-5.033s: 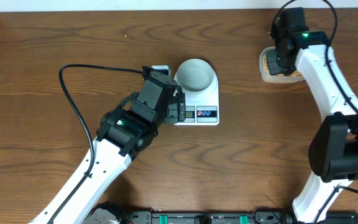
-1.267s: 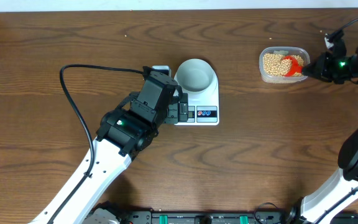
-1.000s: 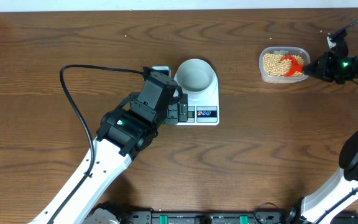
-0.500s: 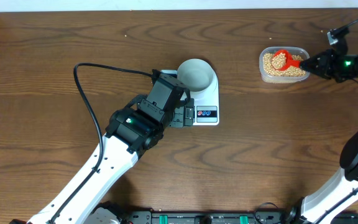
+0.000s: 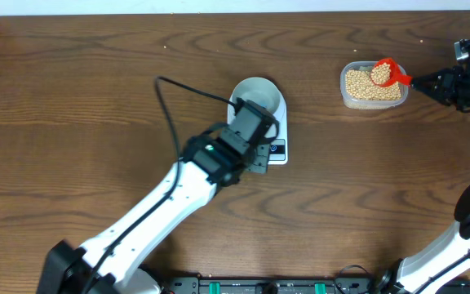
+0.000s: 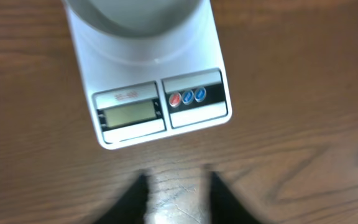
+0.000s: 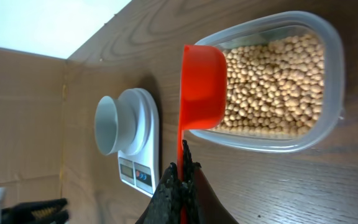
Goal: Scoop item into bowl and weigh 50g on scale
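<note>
many soybeans (image 5: 365,85) lie in the clear tub (image 5: 344,91) at upper right, where our right tool (image 7: 180,180) is clamped on the handle of a red scoop (image 7: 202,87). centre frame, the bowl (image 5: 257,96) sits on the scale (image 6: 160,112); our left tool (image 6: 176,179), jaws apart, hovers at its front edge.

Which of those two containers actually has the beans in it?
The clear plastic tub by the red scoop; the pale bowl on the white scale shows none.
</note>
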Controlling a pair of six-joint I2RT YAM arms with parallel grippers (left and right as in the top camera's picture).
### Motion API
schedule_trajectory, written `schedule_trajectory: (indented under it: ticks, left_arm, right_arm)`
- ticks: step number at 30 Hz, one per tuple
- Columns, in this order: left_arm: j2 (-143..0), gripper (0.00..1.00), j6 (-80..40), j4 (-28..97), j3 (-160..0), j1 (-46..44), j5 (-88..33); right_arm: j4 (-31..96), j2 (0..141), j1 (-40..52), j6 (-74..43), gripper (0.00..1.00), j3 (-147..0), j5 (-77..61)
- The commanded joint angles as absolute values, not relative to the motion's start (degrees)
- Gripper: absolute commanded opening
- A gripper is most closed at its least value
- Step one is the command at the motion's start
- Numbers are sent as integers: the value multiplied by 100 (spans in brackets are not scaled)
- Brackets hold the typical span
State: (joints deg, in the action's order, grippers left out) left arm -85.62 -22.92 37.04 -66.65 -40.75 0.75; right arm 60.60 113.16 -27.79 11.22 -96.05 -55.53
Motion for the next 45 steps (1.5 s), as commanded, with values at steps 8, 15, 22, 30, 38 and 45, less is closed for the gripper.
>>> schedule_trajectory:
  ticks: [8,15,22,30,38,45]
  left_arm:
    - [-9461,7,-2473,3409,-6772,-4112,45]
    - [-9762,7,-1863,2853,-6772,-4123,290]
    - [-10197,7,-1756,2742,-6772,-4123,495]
    - [-10379,7,-1608,2510,-6772,-4121,563]
    - [-10565,7,-1608,2362,-6772,-4123,561]
    - [-10709,7,-1500,2217,-6772,-4117,565]
  right_arm:
    - [6108,11292,-2792,1653,1,-9620,-6038]
    - [6110,11292,-2792,1833,1,-9620,-6062]
    - [6110,11288,-2792,1855,1,-9620,-6104]
    - [6114,11284,-2792,1959,1,-9620,-6471]
    - [6147,11284,-2792,2005,1,-9620,-6519]
    - [6259,11284,-2792,2088,1,-9620,-6530]
